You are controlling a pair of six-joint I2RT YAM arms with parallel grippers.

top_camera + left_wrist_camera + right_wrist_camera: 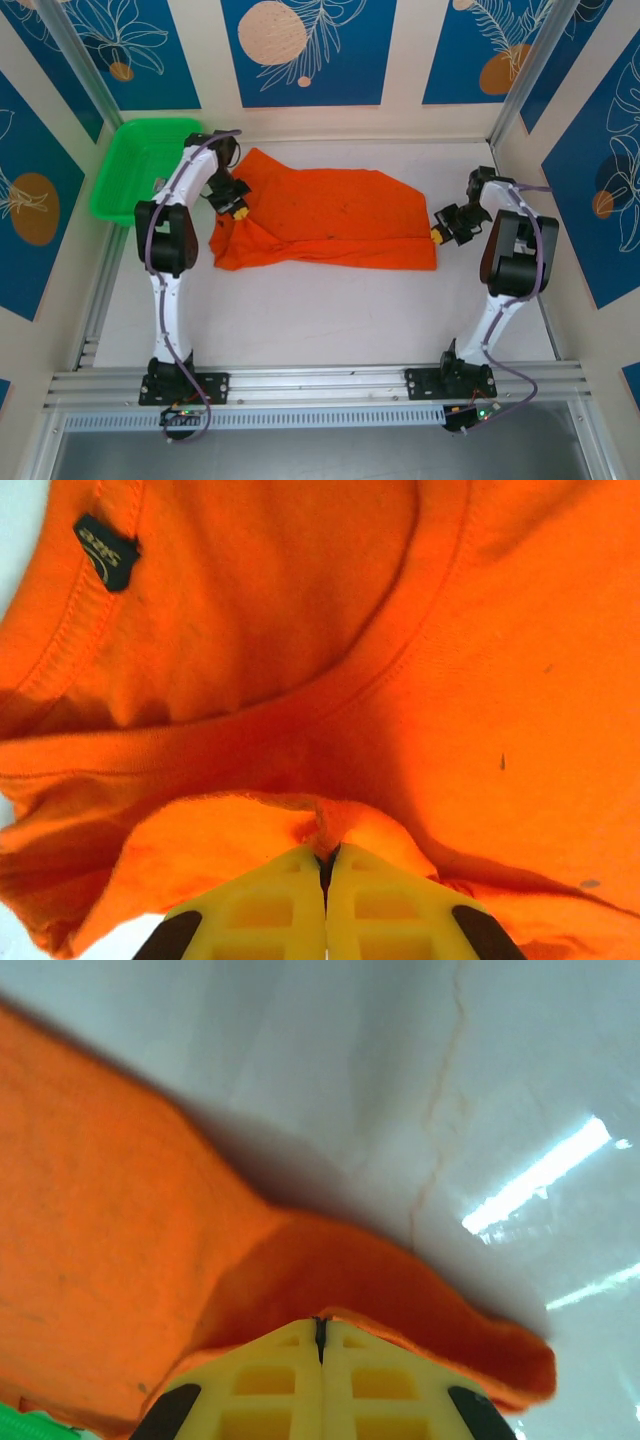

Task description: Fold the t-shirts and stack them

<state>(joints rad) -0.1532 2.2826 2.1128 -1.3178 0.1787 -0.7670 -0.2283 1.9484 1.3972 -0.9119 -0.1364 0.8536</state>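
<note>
1. The orange t-shirt (330,220) lies across the middle of the bench (320,320), nearer its far edge, doubled lengthwise. Its left end is bunched close to the green tray (130,170) in the far left corner.
2. My left tool (325,852) is closed, its jaws pressed together on a small pinch of cloth just below the collar (400,650). The neck label (105,552) shows beyond it.
3. My right tool (320,1322) is closed too, nipping the doubled edge at the shirt's right end.
4. I judge the cloth to be light, limp and a little stretchy. It will sag between my two holds and drag on the bench unless I keep it taut.
5. Hems and seams look like the best holds, since thick doubled edges should slip less than a single layer.
</note>
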